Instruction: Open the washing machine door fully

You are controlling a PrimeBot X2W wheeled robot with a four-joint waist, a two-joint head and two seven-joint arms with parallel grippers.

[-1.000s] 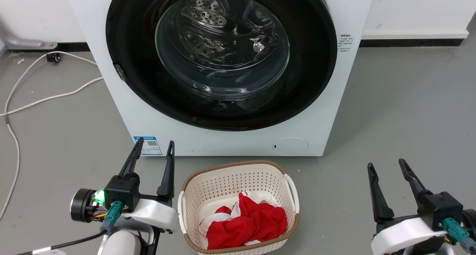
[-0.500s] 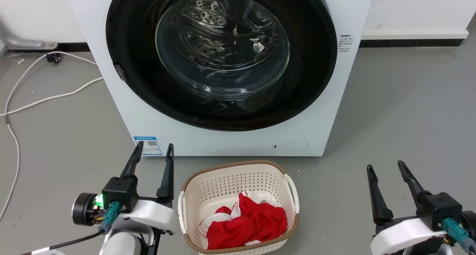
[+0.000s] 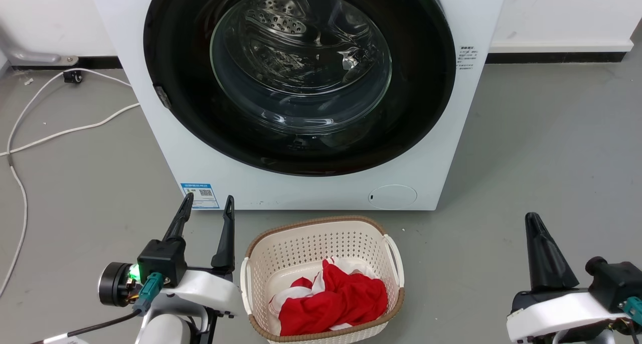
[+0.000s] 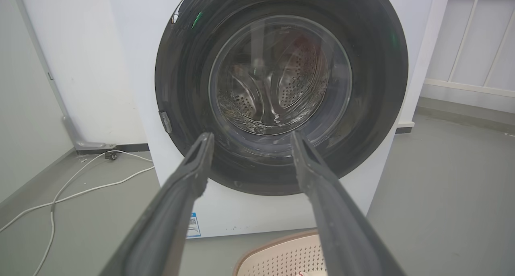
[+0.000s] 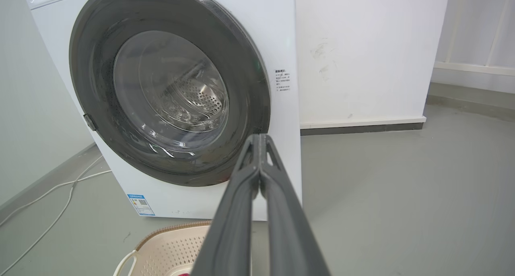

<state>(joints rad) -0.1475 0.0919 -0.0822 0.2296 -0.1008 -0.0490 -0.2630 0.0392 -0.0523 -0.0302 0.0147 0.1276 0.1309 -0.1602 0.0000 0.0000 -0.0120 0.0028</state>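
Ahead of both pincers and well apart from their tips, the washing machine door (image 3: 301, 73) sits shut, flush against the white front of the washing machine (image 3: 301, 196). The left pincer (image 3: 208, 197) hangs low, its fingers spread wide with nothing between them. The right pincer (image 3: 532, 217) has its two fingers pressed together and holds nothing, as the right wrist view shows. Between the two, just beside the left pincer, stands a basket (image 3: 311, 243) with red cloth (image 3: 336, 296) in it.

I judge the task to be at its first step, the approach, with no contact yet. A small grey tab (image 3: 160, 97) on the door's rim, above the left pincer and slightly to its left, looks like the place to catch. The next move calls for a pincer to rise to that edge, take hold and swing outward, clear of the basket.

The door's top is cut off in the head view. No hinge can be made out, so the swing side is a guess. The tab is too small to tell handle from latch.
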